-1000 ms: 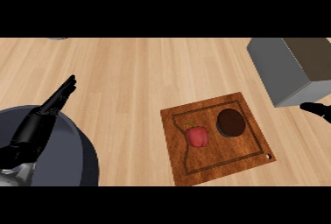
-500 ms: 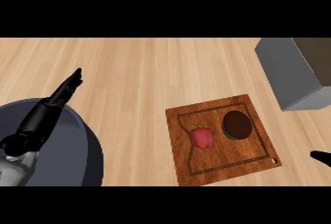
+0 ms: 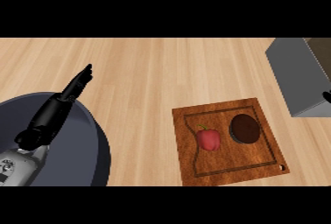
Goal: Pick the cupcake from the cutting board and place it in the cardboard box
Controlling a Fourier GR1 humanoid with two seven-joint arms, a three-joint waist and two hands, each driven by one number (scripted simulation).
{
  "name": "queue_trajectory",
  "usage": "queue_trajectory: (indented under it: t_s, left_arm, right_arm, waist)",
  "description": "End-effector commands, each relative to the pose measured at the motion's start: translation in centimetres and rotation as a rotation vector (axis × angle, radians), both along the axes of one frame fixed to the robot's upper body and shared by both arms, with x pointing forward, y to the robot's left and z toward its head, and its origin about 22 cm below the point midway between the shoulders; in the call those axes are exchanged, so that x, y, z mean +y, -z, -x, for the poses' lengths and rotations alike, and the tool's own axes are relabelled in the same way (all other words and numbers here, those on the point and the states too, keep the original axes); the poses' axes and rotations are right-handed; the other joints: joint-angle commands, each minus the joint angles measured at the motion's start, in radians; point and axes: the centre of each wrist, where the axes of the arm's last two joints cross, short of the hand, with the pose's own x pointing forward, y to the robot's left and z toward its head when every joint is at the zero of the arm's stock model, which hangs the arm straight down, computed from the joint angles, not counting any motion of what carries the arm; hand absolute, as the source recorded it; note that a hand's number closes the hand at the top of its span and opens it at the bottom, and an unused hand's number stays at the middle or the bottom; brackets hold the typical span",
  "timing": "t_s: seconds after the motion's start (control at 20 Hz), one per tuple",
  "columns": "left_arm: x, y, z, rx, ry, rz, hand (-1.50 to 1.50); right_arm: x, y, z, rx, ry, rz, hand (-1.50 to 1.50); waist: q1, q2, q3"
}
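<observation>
The left robot hand [image 3: 72,89] points its straight, together fingers toward the table's [image 3: 161,74] far edge, holding nothing, well apart from the cutting board [image 3: 226,142].

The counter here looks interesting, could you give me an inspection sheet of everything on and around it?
Surface: light wooden counter.
Job's things: dark brown cupcake lies on the cutting board, right of centre; grey box stands at the upper right, apart from the board.
Clutter: red bell pepper on the board, left of the cupcake; large dark round object at lower left.
Hands: left hand open, fingers straight, over the left side; right hand only a tip at the right edge, state unclear.
Cables: nothing seen.
Surroundings: nothing seen.
</observation>
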Motion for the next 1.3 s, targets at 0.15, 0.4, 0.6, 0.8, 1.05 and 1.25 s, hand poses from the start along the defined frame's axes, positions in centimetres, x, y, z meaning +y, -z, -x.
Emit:
queue_trajectory:
  t_s: [0.15, 0.4, 0.6, 0.8, 1.05, 1.25]
  left_arm:
    - [-1.3, 0.5, -1.2, 0.030, 0.013, -0.010, 0.00]
    - [-1.1, 0.5, -1.7, 0.021, 0.041, -0.004, 0.00]
    - [-0.9, 0.8, -1.2, 0.026, 0.032, -0.004, 0.00]
    - [0.0, 1.1, -0.2, 0.032, 0.010, 0.008, 0.00]
    - [0.7, 1.7, -0.6, 0.046, -0.001, 0.006, 0.00]
    - [-0.3, 1.1, -0.4, 0.038, -0.006, -0.007, 0.00]
  right_arm:
    - [4.7, -0.8, -0.6, 0.179, 0.059, 0.160, -1.50]
    - [7.2, 0.1, -2.9, 0.281, 0.096, 0.180, -1.50]
    - [9.2, 0.7, -4.2, 0.327, 0.109, 0.157, -1.50]
    - [10.2, 2.9, -5.6, 0.378, 0.118, 0.149, -1.50]
    - [11.8, 3.9, -6.8, 0.363, 0.158, 0.213, -1.50]
    - [11.9, 4.2, -7.1, 0.350, 0.173, 0.216, -1.50]
  waist:
    - [0.027, 0.008, -0.004]
    - [0.032, 0.010, -0.005]
    - [0.020, 0.003, -0.004]
    - [0.014, -0.001, -0.002]
    - [0.000, -0.001, -0.002]
    - [-0.010, -0.005, -0.001]
